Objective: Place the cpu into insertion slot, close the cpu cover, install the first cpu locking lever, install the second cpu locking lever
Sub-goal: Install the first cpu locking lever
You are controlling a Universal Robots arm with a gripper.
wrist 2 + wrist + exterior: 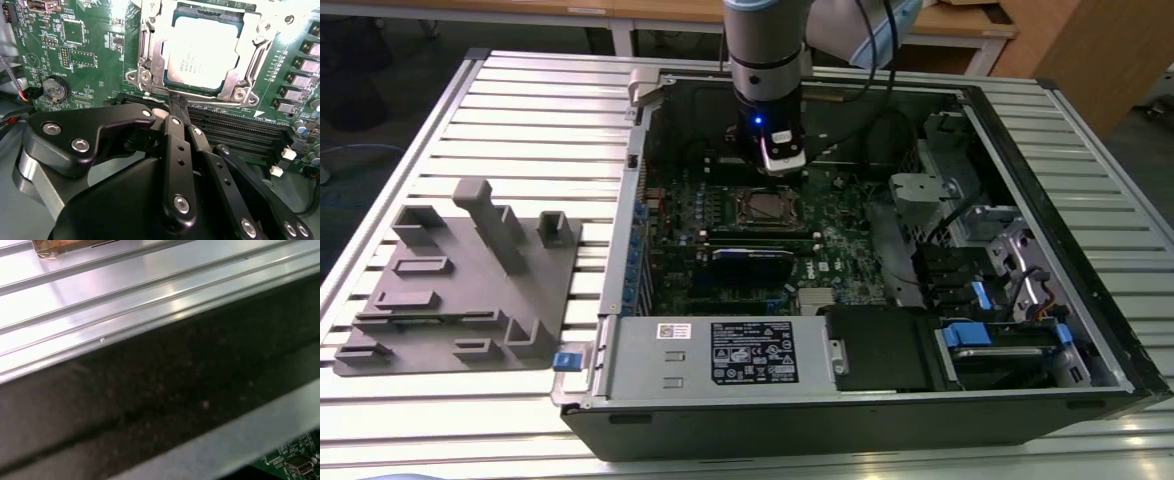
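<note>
Cpu (201, 53) sits seated in the insertion slot (150, 60), the cpu cover (252, 47) lying flat around it. The end effector (178, 106) hangs just beside the socket's edge, fingers pressed together on nothing. Around them spreads the green motherboard (847, 235) inside the open computer case (1067, 300) on the ribbed desk (520, 110).

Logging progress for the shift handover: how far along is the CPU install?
Done: the cpu sits in the insertion slot, and the cpu cover lies closed around it. In hand: the gripper, fingers together, is at the socket's edge. Whether either locking lever is latched cannot be told.
</note>
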